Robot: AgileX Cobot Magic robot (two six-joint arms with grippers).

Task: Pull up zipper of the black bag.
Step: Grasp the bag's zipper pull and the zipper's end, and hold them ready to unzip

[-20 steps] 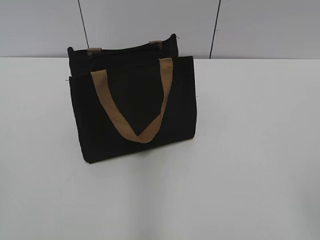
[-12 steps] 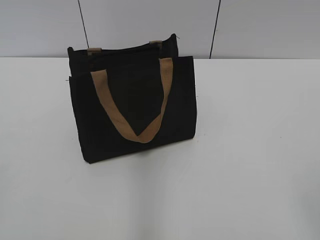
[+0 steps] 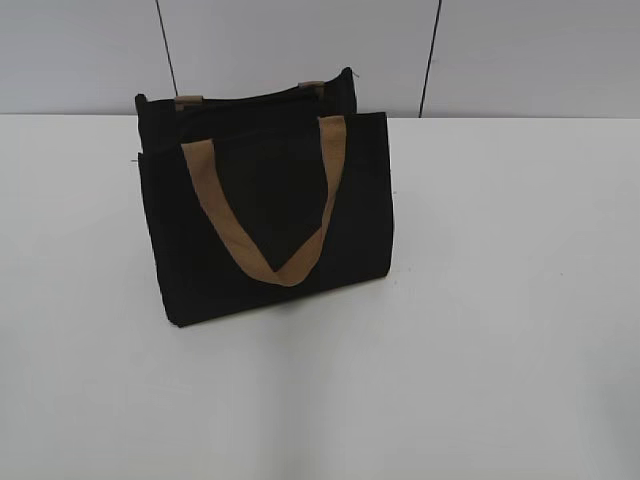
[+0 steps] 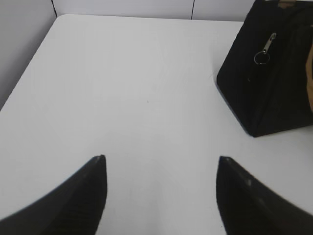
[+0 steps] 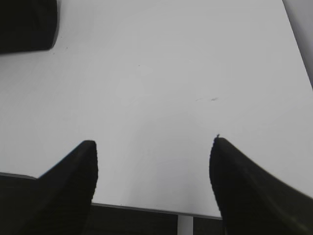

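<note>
Two grippers wait with jaws spread wide and nothing in them: the left gripper (image 4: pixel 160 196) and the right gripper (image 5: pixel 154 183), both well above the white counter (image 3: pixel 500 300). The black bag (image 3: pixel 265 215) stands upright toward the far left of the counter, its tan strap handle (image 3: pixel 262 210) hanging down the front. On the bag's left end, the zipper (image 4: pixel 268 45) shows a small silver pull with a ring. No gripper is near the bag, so the job looks not yet started. Next, a gripper must reach the bag's left end and pinch that tiny pull.
</note>
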